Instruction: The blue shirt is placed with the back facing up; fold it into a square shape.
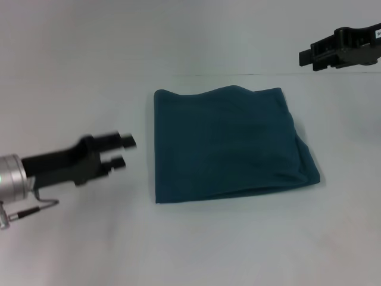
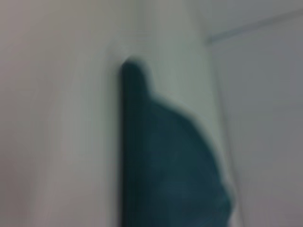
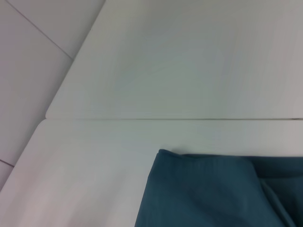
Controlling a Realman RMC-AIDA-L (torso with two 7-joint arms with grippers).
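Observation:
The blue shirt (image 1: 229, 143) lies folded into a rough square on the white table (image 1: 71, 77), in the middle of the head view. Its folded edges show along the right and near sides. My left gripper (image 1: 122, 151) is open and empty, to the left of the shirt and clear of its left edge. My right gripper (image 1: 307, 57) is raised at the far right, beyond the shirt's far right corner and apart from it. The shirt also shows in the left wrist view (image 2: 165, 165) and as a corner in the right wrist view (image 3: 213, 194).
A seam between two table tops (image 1: 238, 74) runs just behind the shirt; it also shows in the right wrist view (image 3: 165, 118). The table's corner and the tiled floor (image 3: 28, 56) show in the right wrist view.

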